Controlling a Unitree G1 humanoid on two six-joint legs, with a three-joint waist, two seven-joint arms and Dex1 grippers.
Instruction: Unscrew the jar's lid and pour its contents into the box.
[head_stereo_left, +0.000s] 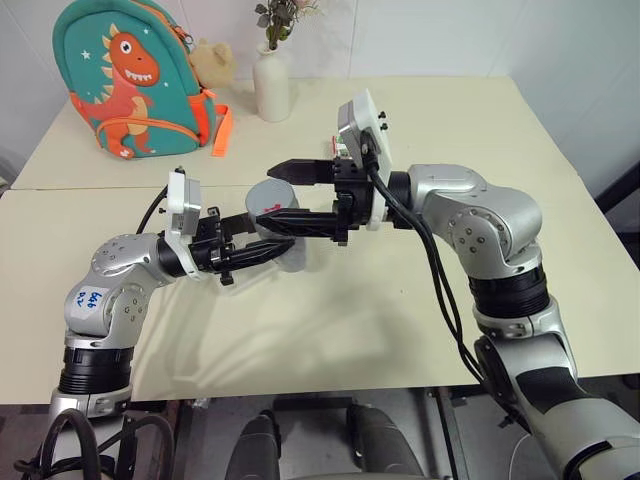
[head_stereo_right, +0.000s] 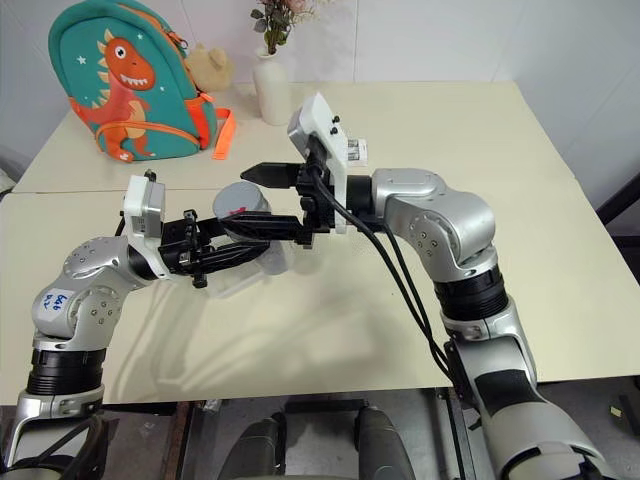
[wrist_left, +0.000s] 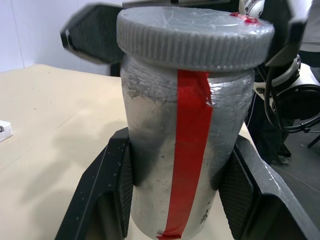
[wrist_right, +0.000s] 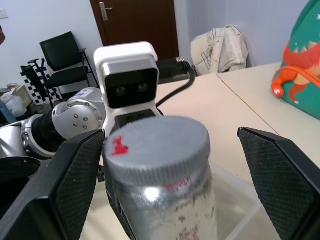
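The left pincer (head_stereo_left: 262, 250) is pinching the jar (wrist_left: 185, 150); the right pincer (wrist_right: 165, 165), spread, is flanking the lid (wrist_left: 195, 37), still screwed on; nothing poured.

Box (wrist_right: 235, 200) mostly hidden behind jar (wrist_right: 165, 190), below right gripper (wrist_right: 170, 175) fingers; contents unseen through silvery wall; jar base cut off.

The support surface is a cream table (head_stereo_left: 420, 300) made of 2 tabletops butted together, with a seam running across its left half. At the far left edge stands a teal backpack (head_stereo_left: 130, 75) printed with an orange dinosaur, upright, its orange strap (head_stereo_left: 221, 132) trailing onto the tabletop. A small beige plush toy (head_stereo_left: 212, 62) sits just beside it. A white vase (head_stereo_left: 272, 82) holding dried flowers stands near the toy.
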